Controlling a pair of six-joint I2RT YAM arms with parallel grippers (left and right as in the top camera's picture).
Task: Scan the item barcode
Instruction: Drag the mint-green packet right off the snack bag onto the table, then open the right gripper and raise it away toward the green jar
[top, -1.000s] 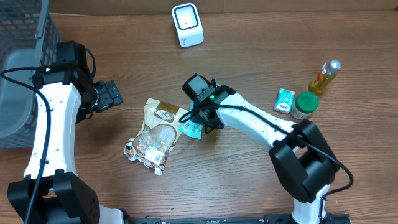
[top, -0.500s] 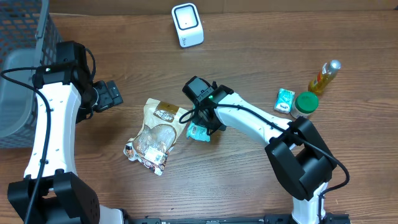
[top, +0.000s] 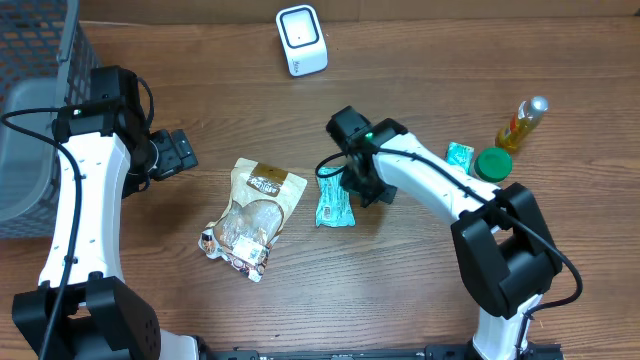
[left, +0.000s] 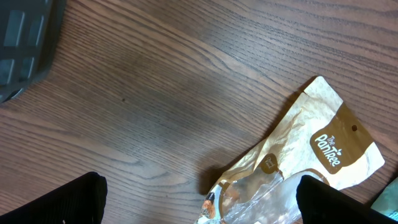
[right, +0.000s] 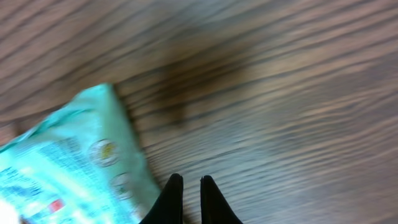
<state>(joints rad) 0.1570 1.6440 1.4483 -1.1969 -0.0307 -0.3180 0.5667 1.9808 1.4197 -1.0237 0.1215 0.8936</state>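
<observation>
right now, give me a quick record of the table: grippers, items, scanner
left gripper: open, empty, left of the snack bag
right gripper: shut at the teal packet edge; grip unclear
teal packet: mid-table, right of the snack bag
scanner: white, at the far edge, nothing near it
right side: second teal packet, green-lidded jar, bottle
left side: basket
</observation>
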